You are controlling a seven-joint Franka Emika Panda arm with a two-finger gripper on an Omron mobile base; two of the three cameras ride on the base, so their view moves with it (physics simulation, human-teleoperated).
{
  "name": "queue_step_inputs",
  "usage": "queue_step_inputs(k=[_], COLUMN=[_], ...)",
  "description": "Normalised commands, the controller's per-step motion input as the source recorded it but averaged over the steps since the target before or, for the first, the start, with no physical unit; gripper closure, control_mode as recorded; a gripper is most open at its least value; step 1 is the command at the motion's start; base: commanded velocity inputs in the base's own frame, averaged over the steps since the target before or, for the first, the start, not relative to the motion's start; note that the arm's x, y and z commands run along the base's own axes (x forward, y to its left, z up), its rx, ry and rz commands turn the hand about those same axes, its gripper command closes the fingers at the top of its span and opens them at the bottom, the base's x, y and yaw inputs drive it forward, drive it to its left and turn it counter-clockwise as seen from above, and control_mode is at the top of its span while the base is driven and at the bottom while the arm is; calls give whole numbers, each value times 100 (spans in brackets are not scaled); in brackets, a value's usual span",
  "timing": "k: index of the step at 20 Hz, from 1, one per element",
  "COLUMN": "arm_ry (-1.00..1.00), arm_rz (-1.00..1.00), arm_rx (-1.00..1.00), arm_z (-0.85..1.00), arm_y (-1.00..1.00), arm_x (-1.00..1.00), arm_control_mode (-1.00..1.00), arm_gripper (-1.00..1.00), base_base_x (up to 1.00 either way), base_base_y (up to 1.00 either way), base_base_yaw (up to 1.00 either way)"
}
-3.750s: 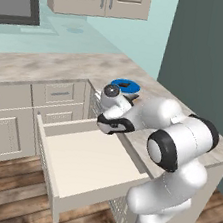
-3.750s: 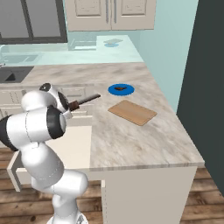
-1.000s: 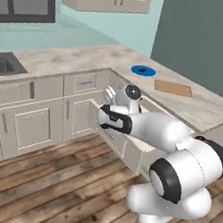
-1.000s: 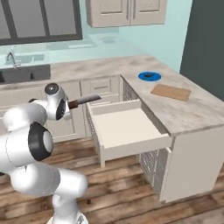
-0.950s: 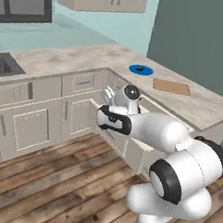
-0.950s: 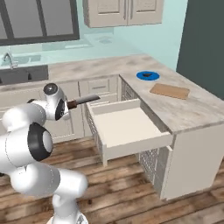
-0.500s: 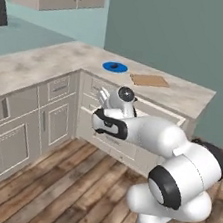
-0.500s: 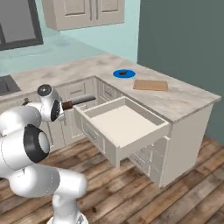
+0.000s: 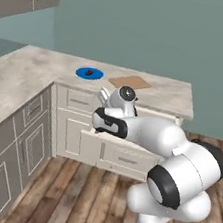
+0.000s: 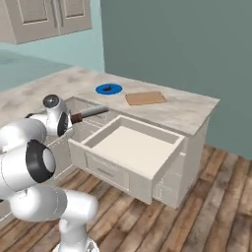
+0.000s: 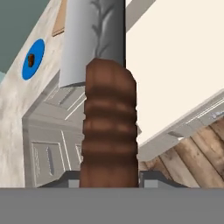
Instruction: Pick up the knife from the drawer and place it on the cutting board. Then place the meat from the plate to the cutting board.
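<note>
My gripper (image 10: 72, 119) is shut on the dark brown handle of the knife (image 10: 90, 113), held in the air left of the open drawer (image 10: 134, 146). The pale blade points toward the counter. In the hand view the knife (image 11: 108, 127) rises straight up from the gripper (image 11: 109, 178), with the drawer (image 11: 179, 65) pale and bare to its right. The blue plate (image 10: 109, 89) carries the meat (image 10: 110, 88) on the counter; beside it lies the cutting board (image 10: 144, 98). From the left, the gripper (image 9: 105, 96) sits below the plate (image 9: 89, 73), the meat (image 9: 89, 72) and the board (image 9: 130, 82).
The marble counter (image 10: 187, 110) wraps round a corner, with panelled cabinet fronts (image 9: 24, 136) below it. A teal wall (image 9: 160, 35) stands behind and upper cabinets (image 10: 47, 17) hang at the left. Wooden floor (image 10: 197, 211) lies in front of the pulled-out drawer.
The whole picture has shifted in both base views, so the base has moved round the counter corner. The knife stays in the gripper, still held beside the open drawer.
</note>
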Motion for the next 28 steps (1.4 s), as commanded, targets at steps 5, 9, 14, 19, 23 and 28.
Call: queue_step_inputs(k=[5,9,14,19,23,28], arm_ry=[0,0,0,0,0,0], arm_rz=[0,0,0,0,0,0], arm_rx=[0,0,0,0,0,0], arm_z=[0,0,0,0,0,0], arm_y=[0,0,0,0,0,0], arm_x=[0,0,0,0,0,0], arm_control_mode=[100,100,100,100,100,100], arm_gripper=[100,100,100,100,100,100], base_base_x=[32,13,3,0,0,0], base_base_y=[100,100,100,100,53,5], base_base_yaw=[-56,-55,-54,-50,-31,-5])
